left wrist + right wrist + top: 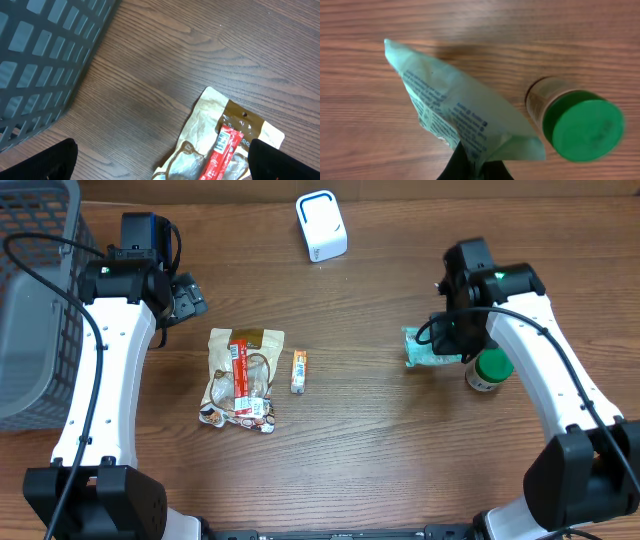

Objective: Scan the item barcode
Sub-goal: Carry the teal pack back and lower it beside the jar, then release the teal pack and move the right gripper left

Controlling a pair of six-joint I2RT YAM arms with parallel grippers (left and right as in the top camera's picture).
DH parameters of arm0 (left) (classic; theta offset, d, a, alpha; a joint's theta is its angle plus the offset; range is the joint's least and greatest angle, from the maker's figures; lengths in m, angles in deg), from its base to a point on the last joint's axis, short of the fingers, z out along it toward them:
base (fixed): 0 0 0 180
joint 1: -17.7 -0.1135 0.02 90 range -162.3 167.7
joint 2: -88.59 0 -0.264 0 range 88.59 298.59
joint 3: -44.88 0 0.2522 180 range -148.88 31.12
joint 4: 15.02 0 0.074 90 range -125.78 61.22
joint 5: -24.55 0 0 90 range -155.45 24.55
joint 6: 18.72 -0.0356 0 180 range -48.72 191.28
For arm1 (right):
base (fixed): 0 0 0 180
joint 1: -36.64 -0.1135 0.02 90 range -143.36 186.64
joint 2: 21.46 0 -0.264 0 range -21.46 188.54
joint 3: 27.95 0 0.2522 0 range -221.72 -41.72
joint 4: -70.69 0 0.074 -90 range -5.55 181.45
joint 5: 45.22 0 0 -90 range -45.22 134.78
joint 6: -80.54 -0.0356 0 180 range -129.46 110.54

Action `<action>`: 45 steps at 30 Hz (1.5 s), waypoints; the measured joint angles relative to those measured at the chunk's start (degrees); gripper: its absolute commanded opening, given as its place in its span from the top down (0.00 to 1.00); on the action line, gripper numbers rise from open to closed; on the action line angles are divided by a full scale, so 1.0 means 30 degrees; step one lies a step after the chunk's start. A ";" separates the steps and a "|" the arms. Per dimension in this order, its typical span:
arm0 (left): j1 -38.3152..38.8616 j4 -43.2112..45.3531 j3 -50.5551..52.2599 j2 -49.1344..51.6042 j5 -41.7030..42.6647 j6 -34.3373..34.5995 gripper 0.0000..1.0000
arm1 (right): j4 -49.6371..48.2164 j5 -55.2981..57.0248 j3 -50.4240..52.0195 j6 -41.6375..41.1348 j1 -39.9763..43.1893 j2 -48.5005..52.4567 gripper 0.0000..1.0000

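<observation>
Right wrist view: right claw (475, 167) at 6 o'clock of the frame, dark fingers clenched on the lower edge of the pale green packet (455, 112). The packet fans away from the grip toward 11 o'clock, small blue print facing up. No barcode can be made out on the visible face. Whether the packet is clear of the worktop (400, 450) or resting on it cannot be told.

Green-lidded jar (580, 127) stands upright at 3 o'clock of the packet, just beside its corner. Contact between them cannot be judged.

Overhead view: packet and right claw sit at the 3 o'clock side of the worktop, with the jar close by at about 4 o'clock of the packet. White scanner (321, 225) lies at the worktop's 12 o'clock edge, at roughly 10 o'clock from the packet and well apart from it.

Left claw (185, 298) hangs at the 9 o'clock side, released, jaws wide, gripping nothing. In the left wrist view its fingers (40, 162) show only at the bottom corners. Brown snack bag (242, 380) lies flat near the worktop centre, at about 5 o'clock of the left claw and apart from it. Orange stick pack (299, 370) lies just beside the bag at its 3 o'clock. Grey basket (35, 300) fills the 9 to 10 o'clock corner.
</observation>
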 measured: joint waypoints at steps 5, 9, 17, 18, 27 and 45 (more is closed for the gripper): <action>0.0000 0.0000 0.0000 0.0000 0.0000 -0.0007 0.00 | -0.2958 -0.0291 0.2288 0.0131 0.0984 0.0124 0.60; 0.0000 0.0000 0.0000 0.0000 0.0000 0.0000 0.00 | -0.4335 -0.0131 0.2820 0.0160 0.1086 0.0138 0.23; 0.0000 0.0000 0.0000 0.0000 0.0000 0.0000 0.00 | -0.4554 -0.0168 0.2820 -0.1209 0.1071 0.0138 0.00; 0.0000 0.0000 0.0000 0.0000 0.0000 0.0000 0.00 | -0.4532 -0.0444 0.2827 -0.1800 0.1071 0.0138 0.00; 0.0000 0.0000 0.0000 0.0000 0.0000 0.0000 0.00 | -0.4568 -0.7060 0.2827 -0.8466 0.1071 0.0138 0.00; 0.0000 0.0000 0.0000 0.0000 0.0000 0.0000 0.00 | -0.4437 -1.0499 0.2827 -0.9508 0.1071 0.0138 0.00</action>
